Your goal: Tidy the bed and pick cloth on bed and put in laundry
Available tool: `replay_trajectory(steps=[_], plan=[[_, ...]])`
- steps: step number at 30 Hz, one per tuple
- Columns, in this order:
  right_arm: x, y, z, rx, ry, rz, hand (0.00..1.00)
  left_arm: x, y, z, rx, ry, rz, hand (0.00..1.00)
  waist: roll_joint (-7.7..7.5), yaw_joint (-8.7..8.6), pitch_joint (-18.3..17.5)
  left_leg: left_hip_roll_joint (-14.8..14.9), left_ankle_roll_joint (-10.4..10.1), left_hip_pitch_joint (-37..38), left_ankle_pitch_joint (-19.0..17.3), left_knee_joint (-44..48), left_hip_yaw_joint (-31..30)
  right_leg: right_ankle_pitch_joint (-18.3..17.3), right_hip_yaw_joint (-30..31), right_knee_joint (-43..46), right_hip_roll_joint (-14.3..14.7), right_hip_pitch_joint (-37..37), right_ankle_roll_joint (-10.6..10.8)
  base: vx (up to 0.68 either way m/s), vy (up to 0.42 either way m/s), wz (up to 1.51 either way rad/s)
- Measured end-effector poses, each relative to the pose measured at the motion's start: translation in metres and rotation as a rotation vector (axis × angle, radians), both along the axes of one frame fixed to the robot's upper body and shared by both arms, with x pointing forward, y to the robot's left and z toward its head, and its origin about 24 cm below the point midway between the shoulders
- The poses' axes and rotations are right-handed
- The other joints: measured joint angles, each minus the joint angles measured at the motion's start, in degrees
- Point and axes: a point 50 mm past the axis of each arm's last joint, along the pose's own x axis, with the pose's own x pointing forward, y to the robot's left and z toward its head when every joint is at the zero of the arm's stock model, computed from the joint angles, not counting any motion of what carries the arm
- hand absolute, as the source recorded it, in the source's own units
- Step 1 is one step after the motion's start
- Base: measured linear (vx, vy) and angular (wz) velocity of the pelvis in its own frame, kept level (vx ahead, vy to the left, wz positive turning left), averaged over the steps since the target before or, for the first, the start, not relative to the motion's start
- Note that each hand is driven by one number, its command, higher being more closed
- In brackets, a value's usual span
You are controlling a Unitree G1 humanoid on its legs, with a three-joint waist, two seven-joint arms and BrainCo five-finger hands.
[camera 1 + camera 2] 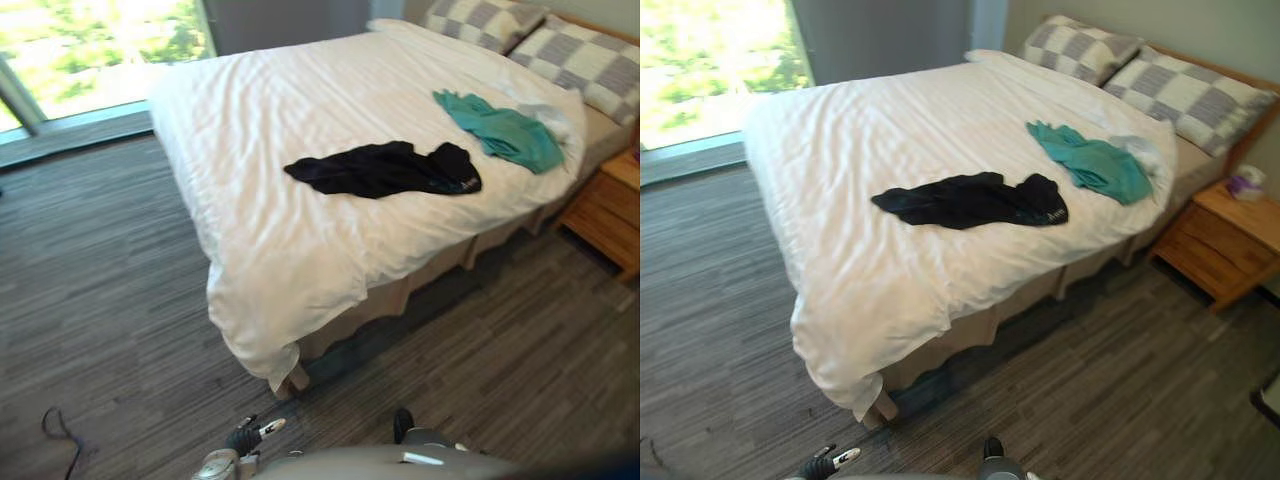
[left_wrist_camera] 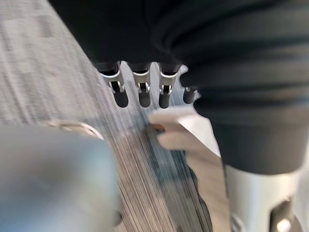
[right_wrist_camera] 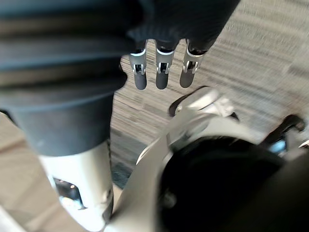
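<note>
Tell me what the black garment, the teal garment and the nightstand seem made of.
Black garment: soft matte fabric, possibly knit, lying limp in folds. Teal garment: thin matte cloth, creased and crumpled. Nightstand: wood or wood veneer, warm orange-brown with smooth drawer fronts; which of the two cannot be told.

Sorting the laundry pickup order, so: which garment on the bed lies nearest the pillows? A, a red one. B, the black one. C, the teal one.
C: the teal garment lies close to the checked pillows, while the black garment lies farther from them.
</note>
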Motion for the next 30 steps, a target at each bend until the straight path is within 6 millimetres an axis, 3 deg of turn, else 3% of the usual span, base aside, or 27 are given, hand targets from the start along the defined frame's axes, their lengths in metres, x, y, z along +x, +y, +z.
replay_trajectory(steps=[1, 2, 4, 5, 6, 7, 8, 9, 10, 11, 12, 13, 14, 15, 16, 18, 21, 23, 26, 30], plan=[[0.003, 0.001, 0.001, -0.002, -0.019, 0.0, 0.0, 0.005, -0.007, 0.0, -0.016, -0.014, -0.003, 0.0, 0.03, -0.24, 0.5, 0.2, -0.1, 1.6, 0.1, -0.8, 1.8, -6.6, -4.5, 11.3, -1.4, -2.4, -1.8, 0.11, -0.049, -0.7], [0.003, 0.002, 0.001, 0.0, -0.025, -0.002, 0.0, 0.008, -0.013, 0.001, -0.031, -0.026, -0.005, 0.0, -0.12, -0.5, 0.5, 0.3, -0.3, 2.9, 0.0, -1.0, 3.0, -9.7, -6.5, 17.2, -2.1, -3.0, -2.3, 0.12, -0.039, -0.7], [0.003, 0.003, 0.002, 0.001, -0.044, -0.012, 0.0, 0.011, -0.018, 0.001, -0.043, -0.025, 0.0, 0.0, -1.33, -0.2, 0.6, -1.1, -0.7, 4.9, -0.3, -0.6, 5.0, -10.0, -8.7, 21.1, -2.4, -4.2, -2.7, 0.1, 0.002, -1.06], [0.006, 0.003, 0.002, 0.0, -0.061, -0.006, 0.0, 0.017, -0.021, 0.002, -0.05, -0.032, -0.007, 0.0, -1.47, -0.03, 0.9, -1.5, 2.4, 4.7, 1.5, -0.7, 6.0, -7.5, -7.7, 17.8, -0.5, -4.8, -3.8, 0.05, -0.024, -1.58], [0.014, 0.001, 0.003, -0.003, -0.079, -0.003, 0.0, 0.016, -0.021, 0.002, -0.052, -0.026, -0.005, 0.0, -0.68, 0.62, 0.5, -1.1, 5.7, 3.4, 2.8, -1.0, 6.2, -4.1, -5.6, 10.6, 2.6, -3.5, -3.2, -0.01, -0.115, -1.79], [0.021, -0.006, 0.005, -0.022, -0.099, -0.017, 0.0, 0.017, -0.026, 0.002, -0.063, -0.029, -0.003, 0.0, 0.96, 1.21, 0.4, 0.0, 5.9, 2.9, 4.2, -2.2, 7.6, -8.4, -7.1, 15.0, 2.1, -4.7, -5.3, -0.02, -0.132, -1.3], [0.025, -0.008, 0.006, -0.026, -0.113, -0.036, 0.0, 0.022, -0.026, 0.003, -0.061, -0.042, -0.011, 0.0, -0.3, 0.45, 1.0, -0.9, 4.6, 3.8, 4.0, -2.6, 9.0, -15.0, -11.1, 28.0, -2.1, -5.0, -6.6, 0.02, -0.11, -0.93], [0.02, -0.007, 0.004, -0.023, -0.097, -0.048, 0.0, 0.029, -0.021, 0.006, -0.047, -0.057, -0.019, 0.0, -1.84, -0.37, 1.7, -2.8, 4.3, 4.7, 4.0, -2.0, 10.9, -17.4, -13.2, 31.9, -5.8, -2.5, -5.6, 0.05, -0.081, -0.92], [0.026, -0.005, 0.004, -0.025, -0.103, -0.022, 0.0, 0.033, -0.015, 0.007, -0.033, -0.064, -0.013, 0.0, -3.34, 0.27, 1.9, -3.0, 3.3, 4.4, 3.3, 1.2, 12.5, -18.7, -14.8, 30.7, -5.3, -2.3, -5.5, 0.04, -0.11, -1.57], [0.032, -0.007, 0.007, -0.037, -0.126, 0.016, 0.0, 0.023, -0.015, 0.003, -0.037, -0.022, -0.004, 0.0, -1.79, 1.25, 2.4, 1.1, 3.5, 2.1, 2.7, 9.5, 13.9, -16.4, -15.7, 24.0, -2.2, 1.0, -5.8, 0.0, -0.111, -1.83], [0.033, -0.006, 0.007, -0.041, -0.134, 0.032, 0.0, 0.02, -0.014, 0.002, -0.035, -0.012, -0.006, 0.0, -1.46, 1.92, 1.9, 1.8, 3.2, 0.8, 1.0, 11.5, 13.4, -15.7, -14.9, 18.3, -0.4, 3.0, -6.0, -0.08, -0.171, -1.99], [0.042, -0.005, 0.007, -0.038, -0.144, 0.063, 0.0, 0.019, -0.012, 0.003, -0.026, -0.014, -0.016, 0.0, -2.08, 2.47, 1.6, -0.5, 2.5, -1.2, -1.3, 8.2, 11.5, -14.9, -12.8, 6.6, 1.8, 7.1, -5.5, -0.11, -0.157, -1.6], [0.043, -0.012, 0.008, -0.055, -0.136, 0.084, 0.0, 0.028, -0.017, 0.004, -0.03, -0.03, -0.051, 0.0, -1.34, 1.71, 1.9, -0.6, 2.3, -4.1, 0.6, 6.1, 11.7, -13.4, -12.7, -1.5, 4.0, 9.5, -5.3, -0.15, -0.192, -1.33], [0.044, -0.015, 0.009, -0.063, -0.137, 0.093, 0.0, 0.033, -0.024, 0.005, -0.041, -0.036, -0.076, 0.0, 0.73, 1.56, 2.2, 0.9, 2.3, -5.5, 2.3, 5.1, 11.6, -11.7, -12.7, -3.8, 5.8, 10.5, -4.9, -0.12, -0.092, -0.84], [0.043, -0.019, 0.009, -0.069, -0.123, 0.101, 0.0, 0.035, -0.031, 0.005, -0.043, -0.042, -0.122, 0.0, 1.69, 1.59, 2.3, 1.8, 1.7, -5.5, 2.8, 4.9, 12.0, -10.3, -11.8, -7.0, 7.0, 12.4, -4.7, -0.11, -0.031, -0.41], [0.037, -0.018, 0.007, -0.057, -0.084, 0.117, 0.0, 0.036, -0.037, 0.005, -0.046, -0.053, -0.153, 0.0, 1.6, 1.1, 2.1, 1.4, 1.3, -4.2, 3.3, 3.7, 12.2, -9.8, -10.7, -8.9, 7.1, 13.1, -3.9, -0.08, 0.05, -0.23], [0.044, -0.01, 0.006, -0.046, -0.063, 0.15, 0.0, 0.036, -0.033, 0.007, -0.027, -0.08, -0.164, 0.0, 1.74, 1.58, 3.0, 2.0, 1.1, -4.2, 3.3, 4.2, 14.0, -9.5, -9.6, -10.3, 7.3, 12.5, -3.6, -0.09, 0.07, -0.34], [0.049, -0.009, 0.006, -0.05, -0.047, 0.162, 0.0, 0.033, -0.024, 0.007, -0.024, -0.099, -0.118, 0.0, 1.22, 1.99, 4.0, 1.9, 1.3, -6.1, 3.4, 9.6, 6.0, -8.4, -6.7, -10.1, 7.1, 12.4, -3.1, -0.04, 0.008, -0.52], [0.058, -0.008, 0.005, -0.05, -0.023, 0.184, 0.0, 0.025, -0.017, 0.006, -0.033, -0.106, -0.026, 0.0, 1.87, 3.31, 3.8, -0.4, 1.5, -6.9, 3.5, 13.0, -8.9, -8.2, -0.4, -8.8, 7.1, 11.1, -3.0, -0.02, 0.036, -1.05], [0.059, -0.006, 0.005, -0.046, -0.015, 0.166, 0.0, 0.019, -0.019, 0.004, -0.05, -0.096, -0.007, 0.0, 2.89, 3.22, 2.9, -1.2, 1.5, -4.9, 3.5, 10.8, -11.1, -8.1, -0.1, -10.2, 6.5, 10.9, -2.8, 0.04, 0.09, -0.79]])
